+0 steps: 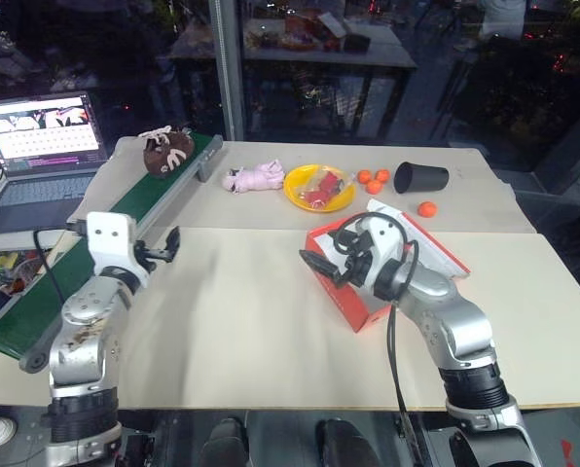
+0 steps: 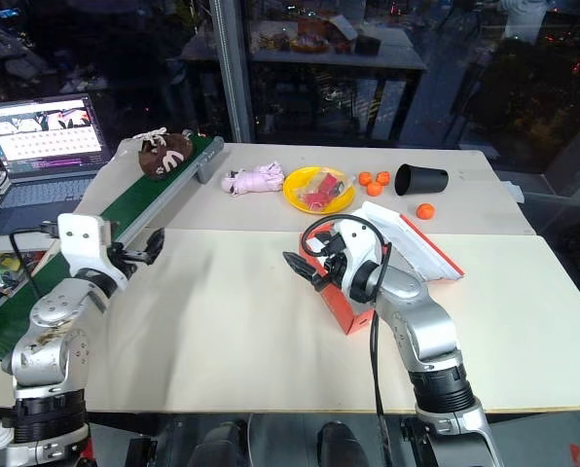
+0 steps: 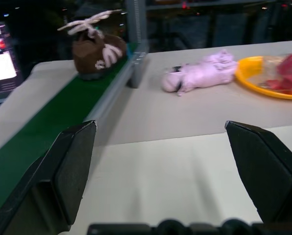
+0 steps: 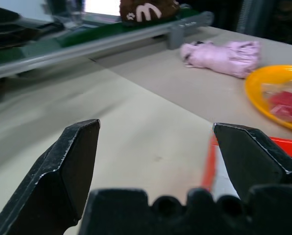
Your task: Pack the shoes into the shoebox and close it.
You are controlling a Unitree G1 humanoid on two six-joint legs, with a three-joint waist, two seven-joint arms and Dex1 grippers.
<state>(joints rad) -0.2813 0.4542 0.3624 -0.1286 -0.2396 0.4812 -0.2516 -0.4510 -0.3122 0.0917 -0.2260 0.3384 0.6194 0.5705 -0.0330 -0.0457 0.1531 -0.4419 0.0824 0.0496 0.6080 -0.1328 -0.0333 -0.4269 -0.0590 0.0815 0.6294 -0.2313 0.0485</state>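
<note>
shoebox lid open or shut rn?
Open. The shoebox has its lid folded back flat on the table, white side up, behind the right gripper.

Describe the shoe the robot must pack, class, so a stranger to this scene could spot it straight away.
Find the long green conveyor belt running along the table's left edge, beside the laptop. At its far end sits the shoe: a dark brown, soft, rounded shape with pale cream laces on top. The pink plush toy lies nearby on the table, but it is pink and off the belt.
</note>
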